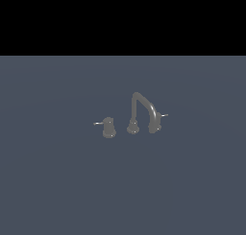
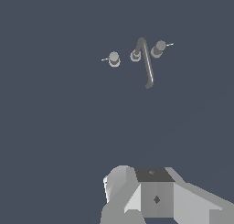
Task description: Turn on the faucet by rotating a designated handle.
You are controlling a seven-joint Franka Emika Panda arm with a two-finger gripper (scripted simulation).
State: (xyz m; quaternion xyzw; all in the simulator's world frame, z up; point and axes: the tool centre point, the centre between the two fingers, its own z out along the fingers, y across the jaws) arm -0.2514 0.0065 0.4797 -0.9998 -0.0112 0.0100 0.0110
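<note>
Resting on a flat blue-grey surface [image 1: 53,181], well apart from the arm: the faucet [image 1: 136,114], dull grey, tall gooseneck spout arching from a round base toward the exterior view's right. Sitting behind the spout's tip, partly overlapped by it: the handle [image 1: 157,120], a small grey knob with a thin pale lever pointing to the exterior view's right. Standing apart on the exterior view's left: a twin knob [image 1: 108,127]. Showing only the gripper [image 2: 153,191] body in the wrist view, fingers out of frame, so cannot tell whether spread or closed. Judging the task as barely beginning: no contact, approach, grasp and rotation all remaining.
</note>
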